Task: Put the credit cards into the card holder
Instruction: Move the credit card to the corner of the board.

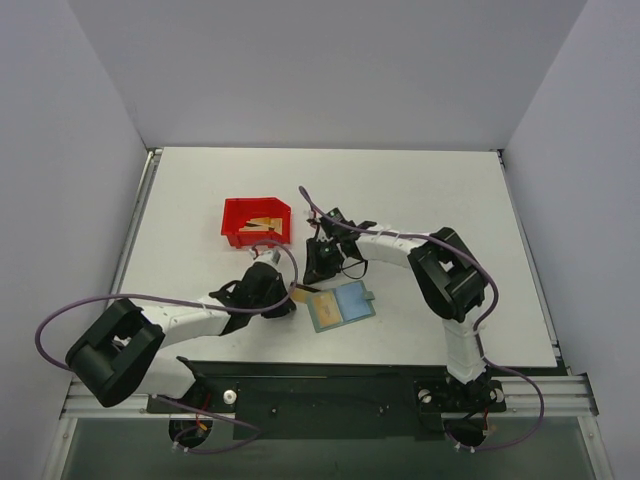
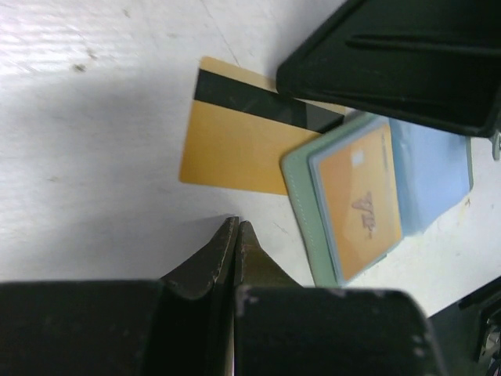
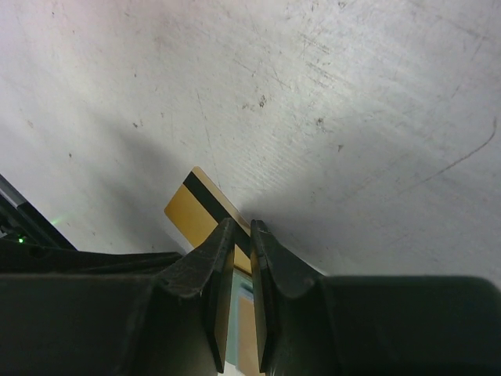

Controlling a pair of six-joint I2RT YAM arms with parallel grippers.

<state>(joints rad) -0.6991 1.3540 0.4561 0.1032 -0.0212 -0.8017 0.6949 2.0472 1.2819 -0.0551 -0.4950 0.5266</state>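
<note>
One credit card lies flat just ahead of the left hand.

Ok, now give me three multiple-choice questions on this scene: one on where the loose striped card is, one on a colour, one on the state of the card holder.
1. Where does the striped card lie?
A) leaning against the back wall
B) flat on the table, at the edge of the card holder
C) at the far right corner

2. What colour is the bin?
A) blue
B) red
C) green

3. How is the card holder?
A) snapped shut
B) standing on edge
C) lying open

Answers:
1 B: the left wrist view shows it flat, meeting the holder's rim.
2 B: plainly red in the top view.
3 C: its pockets face up, with a pocketed card in one.
</note>
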